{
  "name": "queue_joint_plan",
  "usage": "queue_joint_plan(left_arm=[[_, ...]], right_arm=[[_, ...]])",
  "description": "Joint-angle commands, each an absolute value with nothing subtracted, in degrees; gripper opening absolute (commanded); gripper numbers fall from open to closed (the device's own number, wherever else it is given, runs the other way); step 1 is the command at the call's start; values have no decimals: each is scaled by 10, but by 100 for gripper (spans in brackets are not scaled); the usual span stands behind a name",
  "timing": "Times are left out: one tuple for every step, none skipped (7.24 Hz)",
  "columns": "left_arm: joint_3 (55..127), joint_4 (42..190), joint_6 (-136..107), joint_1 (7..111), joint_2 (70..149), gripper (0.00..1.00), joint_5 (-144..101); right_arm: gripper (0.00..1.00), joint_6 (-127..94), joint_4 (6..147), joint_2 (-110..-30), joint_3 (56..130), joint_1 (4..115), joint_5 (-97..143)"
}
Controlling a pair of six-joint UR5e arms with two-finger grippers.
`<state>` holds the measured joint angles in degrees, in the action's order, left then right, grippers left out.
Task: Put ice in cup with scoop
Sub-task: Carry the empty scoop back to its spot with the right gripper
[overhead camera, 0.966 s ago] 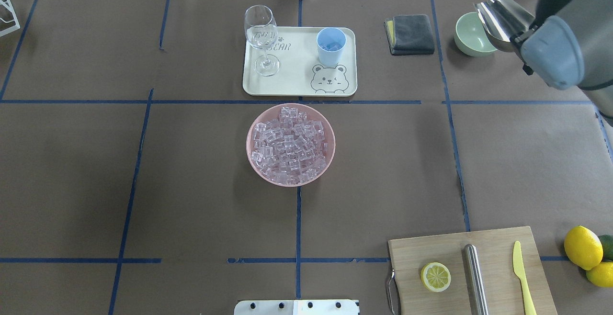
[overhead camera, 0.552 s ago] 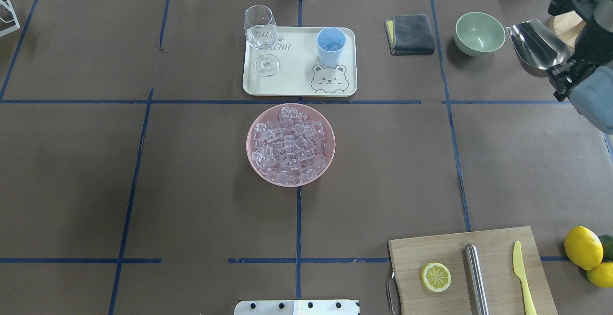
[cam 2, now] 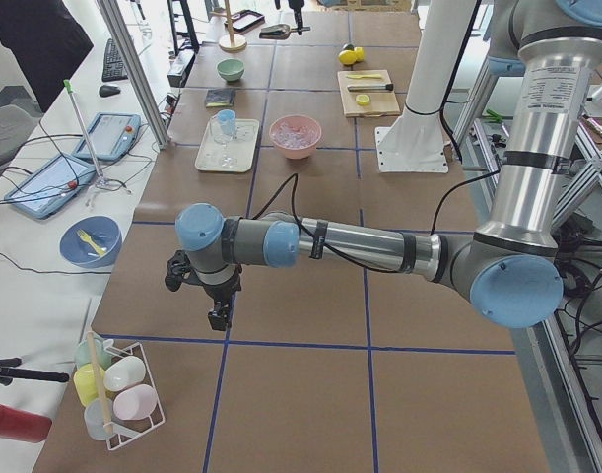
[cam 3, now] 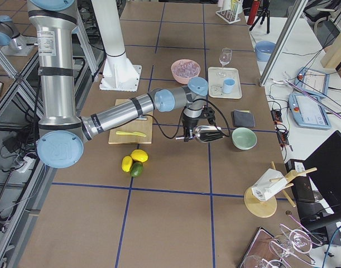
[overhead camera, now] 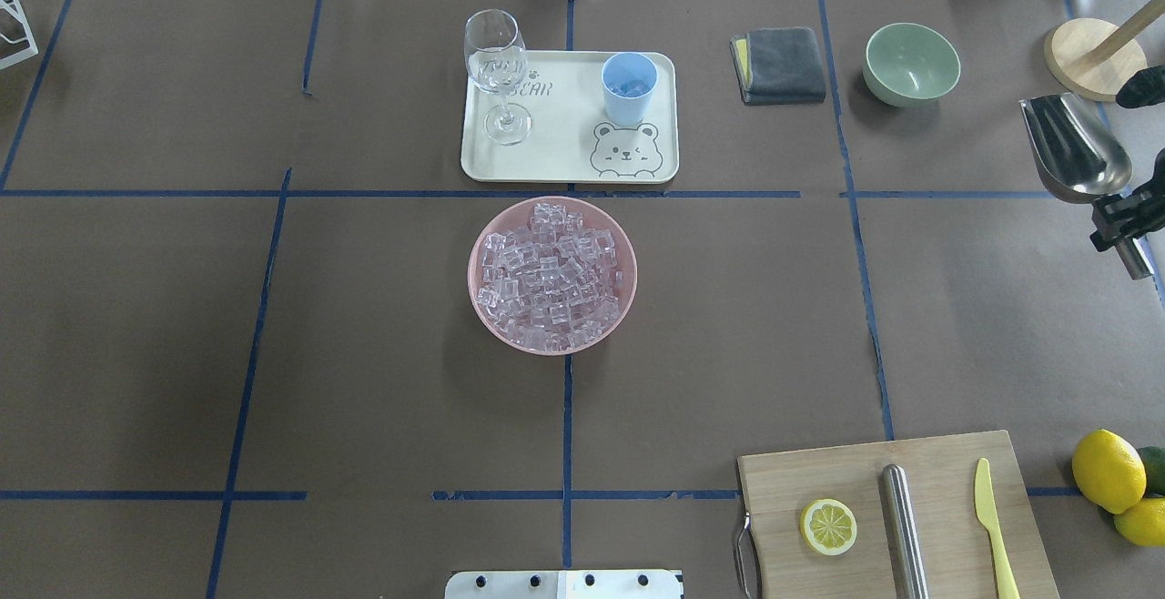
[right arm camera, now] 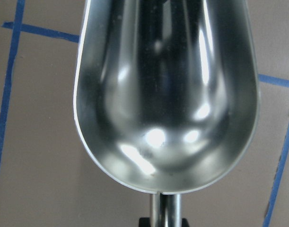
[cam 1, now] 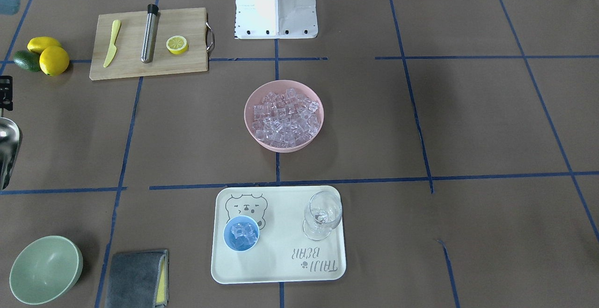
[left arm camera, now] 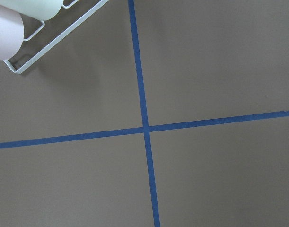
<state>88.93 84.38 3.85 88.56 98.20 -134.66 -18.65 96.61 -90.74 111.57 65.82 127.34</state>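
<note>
My right end effector (overhead camera: 1121,221) is clamped on the thin rod handle of the shiny silver metal scoop (right arm camera: 165,94), its deep trough jutting ahead of me, empty. Stiff and light, I judge, but the smooth rod may twist once loaded, so a hold near the trough suits. The clear glassy ice cubes (overhead camera: 552,276) in the pink bowl (overhead camera: 476,248) and the small light-blue plastic cup (overhead camera: 629,87) sit well off to my left.

This is a robot lab. Big robot arms (cam 2: 360,241) stand at a brown tabletop (overhead camera: 136,353) marked with blue tape lines (overhead camera: 566,426), and tablets (cam 2: 105,135) lie on a side desk (cam 2: 25,286).
</note>
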Motion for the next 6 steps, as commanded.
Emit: queue_joint_plan(left_arm=[[886,846,39,886,980,100,-1348],[882,848,39,886,980,100,-1347],[882,849,39,886,981,100,-1347],[882,849,40,886,981,100,-1347],[882,849,40,886,981,100,-1347],[882,849,40,886,981,100,-1347]], right_arm=[[0,-330,885,-936,1114,608,1288],[0,-397,846,-940,1111,562,1282],[0,-416,819,-945,1094,541,1281],[0,-418,816,-944,1087,522,1281],[0,-419,816,-944,1079,510,1281],[0,-420,817,-946,1077,507,1287]])
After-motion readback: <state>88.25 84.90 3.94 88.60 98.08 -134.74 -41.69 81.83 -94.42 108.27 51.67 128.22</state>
